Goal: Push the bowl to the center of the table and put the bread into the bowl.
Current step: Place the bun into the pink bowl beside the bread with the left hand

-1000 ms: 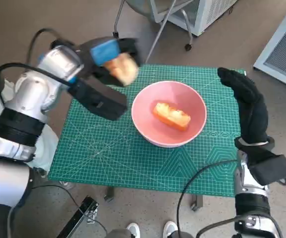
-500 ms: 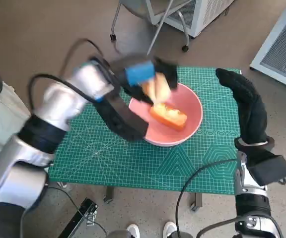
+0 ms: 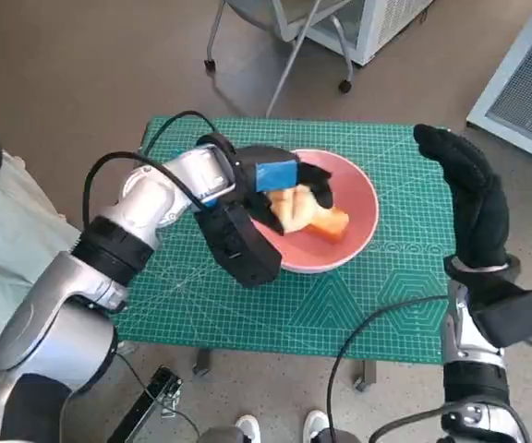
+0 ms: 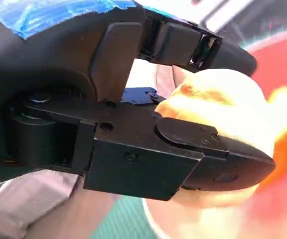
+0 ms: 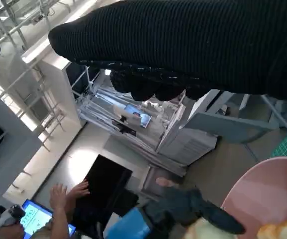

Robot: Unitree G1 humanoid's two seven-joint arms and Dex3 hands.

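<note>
A pink bowl (image 3: 356, 224) sits near the middle of the green mat. An orange-crusted bread piece (image 3: 332, 221) lies inside it. My left hand (image 3: 284, 180) reaches over the bowl's left side and grips a pale bread roll (image 3: 287, 207), low inside the bowl against the other piece. In the left wrist view the black fingers (image 4: 203, 157) wrap the roll (image 4: 223, 97) with the pink bowl (image 4: 278, 64) behind. My right hand (image 3: 469, 198) hovers upright over the table's right edge, fingers extended, holding nothing. The right wrist view shows the glove (image 5: 193, 45), the bowl rim (image 5: 263, 191) and the left hand (image 5: 183, 209).
A green cutting mat (image 3: 247, 305) covers the small table. A chair base (image 3: 275, 55) and a white cabinet (image 3: 515, 83) stand on the floor beyond it. A person's hands (image 5: 66, 196) show at a laptop in the right wrist view. Shoes (image 3: 280, 426) stand near the front edge.
My left hand has carried the roll from above the table's back left, right and down into the bowl. The right hand has stayed put. The camera shifted slightly.
</note>
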